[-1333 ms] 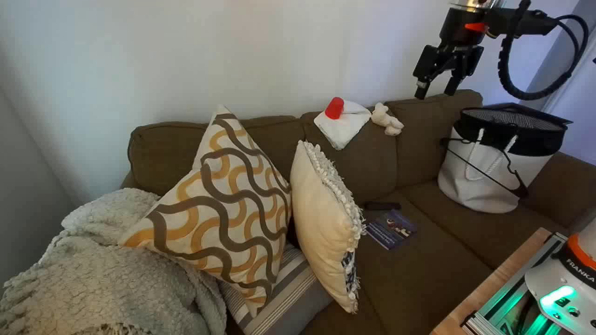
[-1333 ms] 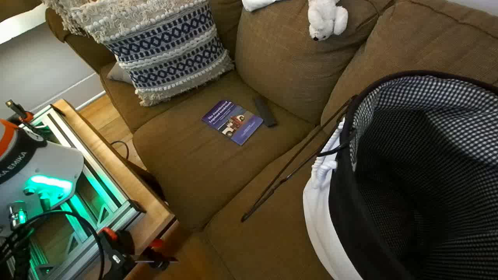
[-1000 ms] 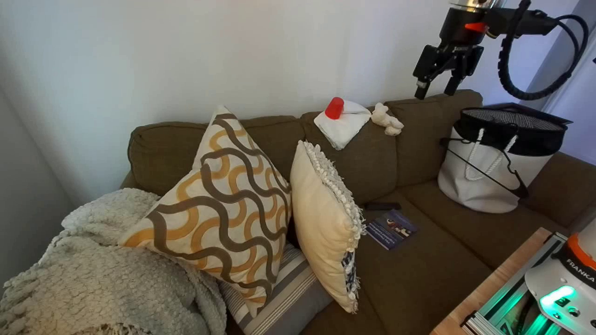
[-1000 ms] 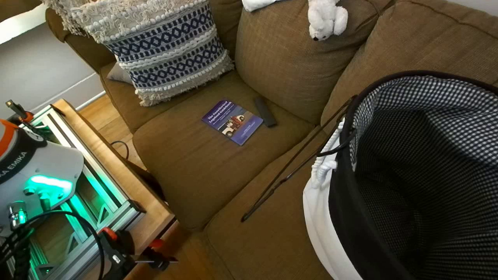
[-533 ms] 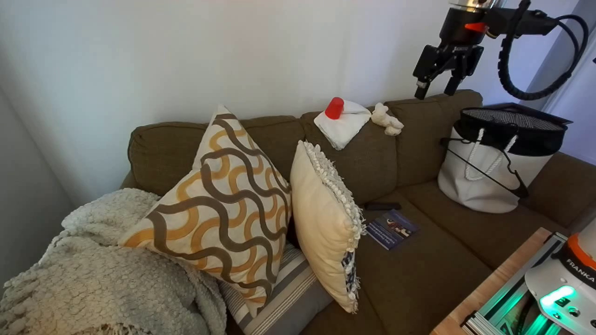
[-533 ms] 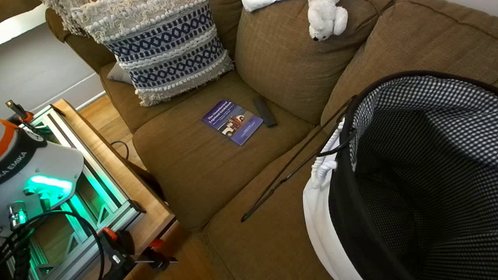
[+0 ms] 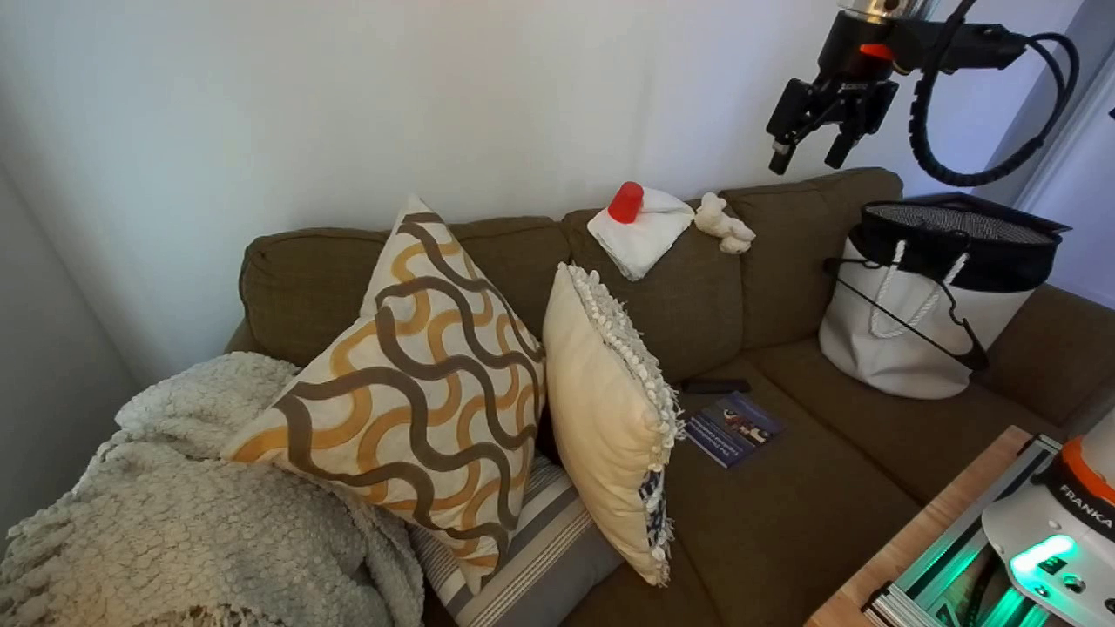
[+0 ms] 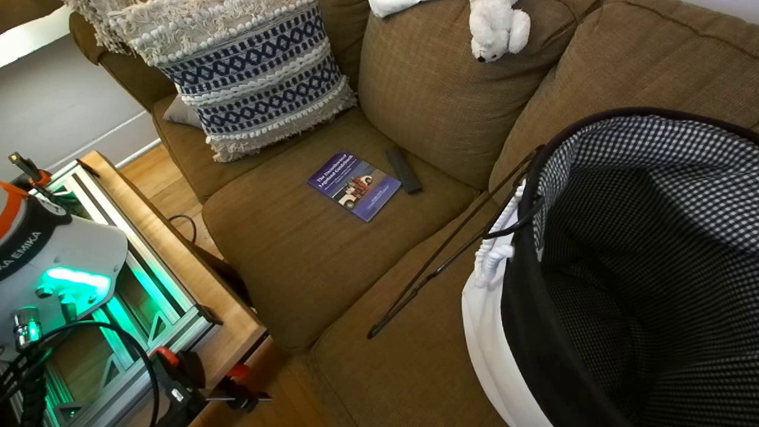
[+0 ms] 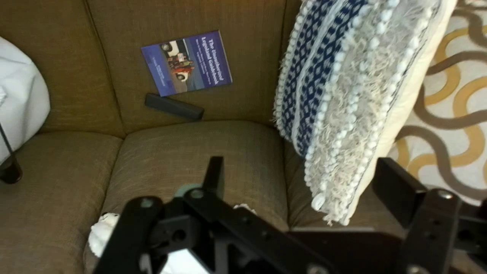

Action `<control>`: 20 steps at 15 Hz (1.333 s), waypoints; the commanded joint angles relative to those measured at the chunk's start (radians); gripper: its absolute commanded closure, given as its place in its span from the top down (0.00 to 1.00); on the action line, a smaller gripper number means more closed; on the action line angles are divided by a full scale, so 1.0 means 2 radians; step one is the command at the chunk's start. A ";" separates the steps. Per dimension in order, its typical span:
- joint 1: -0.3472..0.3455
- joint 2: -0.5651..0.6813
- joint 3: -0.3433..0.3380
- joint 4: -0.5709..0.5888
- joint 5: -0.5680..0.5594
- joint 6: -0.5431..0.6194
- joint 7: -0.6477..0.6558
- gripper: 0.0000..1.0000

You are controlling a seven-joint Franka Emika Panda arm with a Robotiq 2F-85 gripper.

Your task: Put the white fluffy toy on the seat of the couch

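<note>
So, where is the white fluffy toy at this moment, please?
In an exterior view, the white fluffy toy lies on the upper part of the couch back, just right of the white cloth with the red cup.

The white fluffy toy (image 8: 497, 29) gets its top chopped off by the upper edge in an exterior view, and in the wrist view a good chunk is stuck behind the hand (image 9: 302, 171), which itself runs off the bottom and right, kinda blurry. There's a fuzzy greenish patch (image 9: 183, 189) by it, can't tell what that is. The white cloth (image 8: 390, 6) is cropped up top in an exterior view. The basket (image 8: 533, 320) spills past the edges there too, and the wrist view only catches a slice. Small print on the book (image 7: 732, 428) is unreadable everywhere. The striped cushion (image 7: 557, 540) is part hidden by the swirly cushion (image 7: 418, 374).
</note>
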 commanded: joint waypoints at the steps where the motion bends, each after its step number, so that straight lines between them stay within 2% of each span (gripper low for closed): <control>1: -0.041 0.026 -0.026 -0.025 -0.053 0.057 0.015 1.00; 5: -0.089 0.068 -0.059 -0.028 -0.093 0.085 0.048 1.00; 7: -0.086 0.080 -0.079 -0.012 -0.068 0.055 0.035 1.00; 8: -0.082 0.073 -0.075 -0.024 -0.081 0.073 0.034 1.00; 11: -0.083 0.082 -0.084 -0.017 -0.079 0.071 0.033 1.00; 12: -0.081 0.080 -0.085 -0.025 -0.081 0.090 0.030 1.00; 18: -0.117 0.154 -0.111 0.019 -0.129 0.167 0.045 1.00; 20: -0.124 0.188 -0.131 0.050 -0.121 0.147 0.041 1.00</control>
